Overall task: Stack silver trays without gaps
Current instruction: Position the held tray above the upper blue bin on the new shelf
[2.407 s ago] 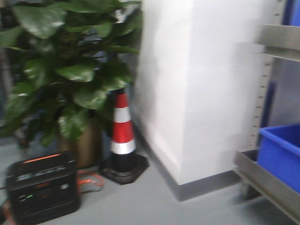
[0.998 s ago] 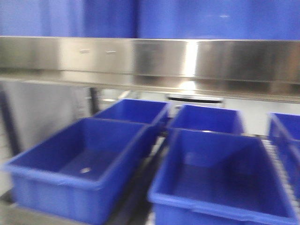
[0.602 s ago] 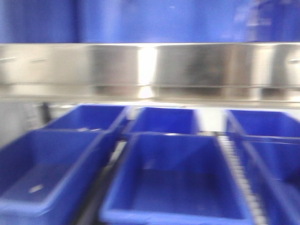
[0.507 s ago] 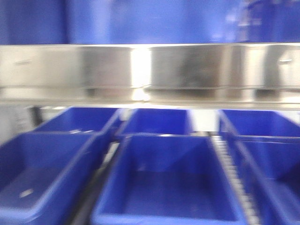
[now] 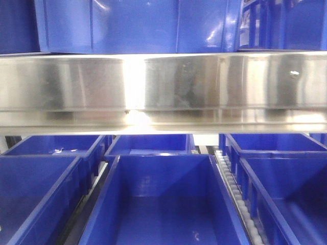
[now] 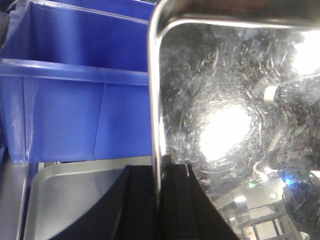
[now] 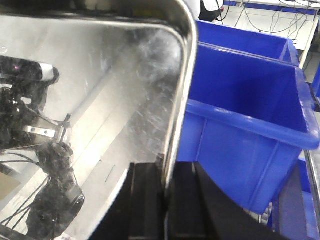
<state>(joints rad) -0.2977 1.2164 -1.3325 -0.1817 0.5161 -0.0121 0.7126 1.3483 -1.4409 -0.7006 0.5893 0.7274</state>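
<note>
In the left wrist view my left gripper (image 6: 158, 175) is clamped on the rim of the silver tray (image 6: 235, 125), which fills the frame's right. A grey rounded-corner surface (image 6: 65, 200), perhaps the next tray, lies lower left, beneath it. In the right wrist view my right gripper (image 7: 165, 175) pinches what I take to be the opposite rim, so the tray spans both arms.

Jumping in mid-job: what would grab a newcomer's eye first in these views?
A mirror-shiny silver tray fills each wrist view, its rolled rim pinched in the left gripper and in the right gripper. In the front view, a bright steel shelf rail spans the whole frame, with open blue bins in rows beneath it.
</note>
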